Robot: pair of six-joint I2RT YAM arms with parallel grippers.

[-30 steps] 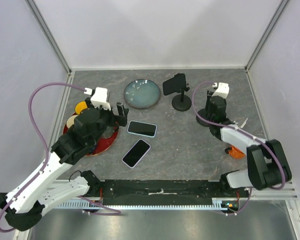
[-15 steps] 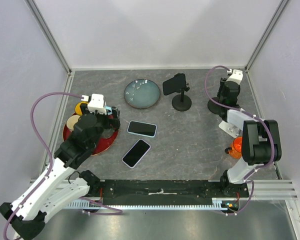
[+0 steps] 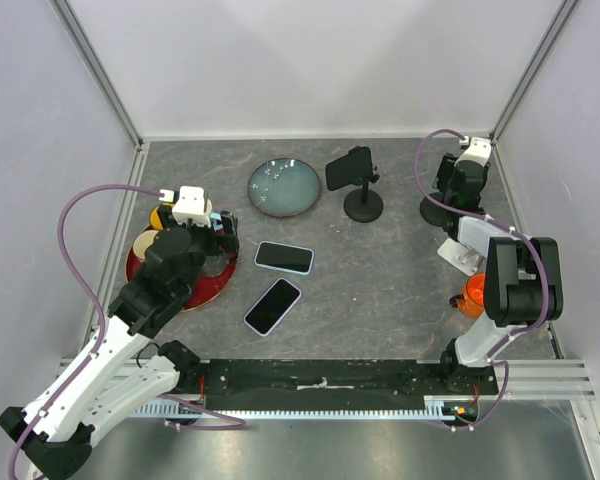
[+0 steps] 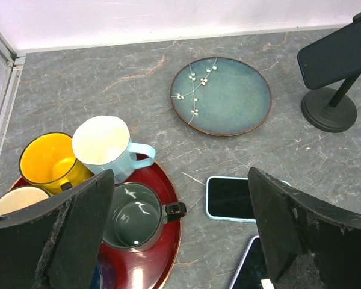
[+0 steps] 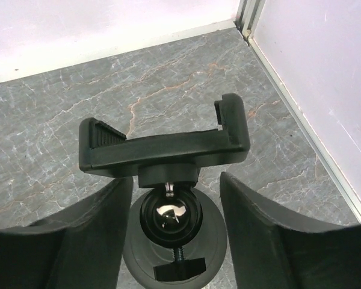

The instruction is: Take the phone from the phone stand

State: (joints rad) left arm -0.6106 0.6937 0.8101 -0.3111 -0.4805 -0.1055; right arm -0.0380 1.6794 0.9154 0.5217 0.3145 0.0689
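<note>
Phone (image 3: 348,168) sits clamped in phone stand (image 3: 363,207), mid far edge, long axis roughly left-right. We judge right gripper (image 5: 175,185) nearer, phone to its left. Its fingers flank 1 empty stand (image 5: 165,147); we cannot tell if they pinch it. Left gripper (image 4: 180,180) wide, empty.

The dark-screened phone (image 4: 337,57) on the black round-based stand (image 4: 328,111) was cut off by the left wrist view's right edge.

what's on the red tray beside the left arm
Left wrist view: a yellow mug, a white mug with a blue handle and a dark green mug stand on the red tray. A cream rim shows at the tray's left; the left gripper covers the rest.
</note>
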